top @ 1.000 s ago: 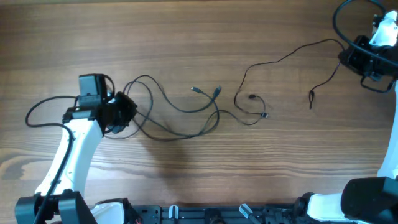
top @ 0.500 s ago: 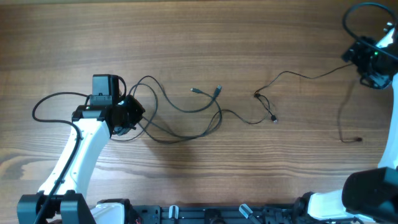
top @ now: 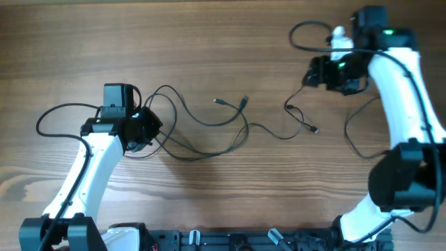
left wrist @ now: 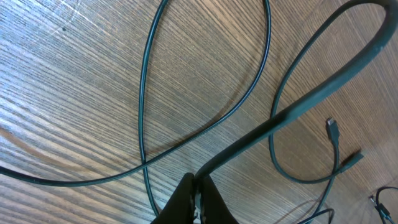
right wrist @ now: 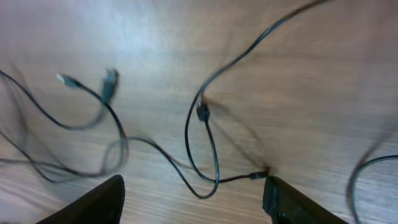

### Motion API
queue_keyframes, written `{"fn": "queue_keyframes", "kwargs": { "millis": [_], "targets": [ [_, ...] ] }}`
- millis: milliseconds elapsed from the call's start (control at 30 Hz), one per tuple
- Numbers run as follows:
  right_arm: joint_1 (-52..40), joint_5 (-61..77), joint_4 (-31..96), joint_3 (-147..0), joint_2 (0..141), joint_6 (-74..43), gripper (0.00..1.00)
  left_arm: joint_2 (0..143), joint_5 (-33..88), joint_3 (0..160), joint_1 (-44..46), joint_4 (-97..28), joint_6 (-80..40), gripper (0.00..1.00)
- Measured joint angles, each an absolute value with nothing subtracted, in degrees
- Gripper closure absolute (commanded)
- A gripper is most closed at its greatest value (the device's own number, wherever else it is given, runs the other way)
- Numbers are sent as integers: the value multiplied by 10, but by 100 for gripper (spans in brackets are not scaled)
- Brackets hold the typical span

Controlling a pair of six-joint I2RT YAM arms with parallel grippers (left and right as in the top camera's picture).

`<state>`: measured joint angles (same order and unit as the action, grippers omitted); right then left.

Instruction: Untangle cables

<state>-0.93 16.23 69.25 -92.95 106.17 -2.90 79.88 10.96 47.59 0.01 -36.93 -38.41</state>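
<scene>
The left gripper [left wrist: 195, 186] pinches a strand of the cables [left wrist: 142, 99] on the wooden worktop [top: 209, 42]; the right gripper [right wrist: 194, 202], jaws spread and empty, hangs above the loose plug-ended loop [right wrist: 202, 113] just ahead, whose strand runs sideways toward the left gripper. The right arm sits nearer it.

white smooth-shelled links on the left arm [top: 89, 167] and right arm [top: 401, 87], black at joints and wrist blocks; thick black wires [top: 66, 107] looping off each; a small green light [top: 387, 31] on the right wrist; right gripper [right wrist: 193, 186] with blunt black fingers [right wrist: 99, 202].
</scene>
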Motion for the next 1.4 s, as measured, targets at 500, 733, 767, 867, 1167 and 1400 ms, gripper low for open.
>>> {"fn": "queue_keyframes", "kwargs": {
  "millis": [500, 733, 767, 867, 1167, 1400],
  "targets": [
    [-112, 100, 641, -852, 1128, -16, 55, 799, 101, 476, 0, -371, -384, 96],
    [-116, 98, 614, -815, 1128, -18, 60, 799, 101, 476, 0, -380, -384, 96],
    [-116, 92, 608, -803, 1128, -23, 64, 799, 101, 476, 0, -380, -384, 96],
    [-116, 70, 601, -783, 1129, -42, 82, 799, 100, 476, 0, -380, -384, 96],
    [-116, 153, 573, -781, 1129, -44, 95, 799, 98, 476, 0, -380, -384, 96],
    [-76, 349, 525, -873, 1097, -39, 96, 799, 97, 476, 0, -385, -384, 96]
  ]
}}
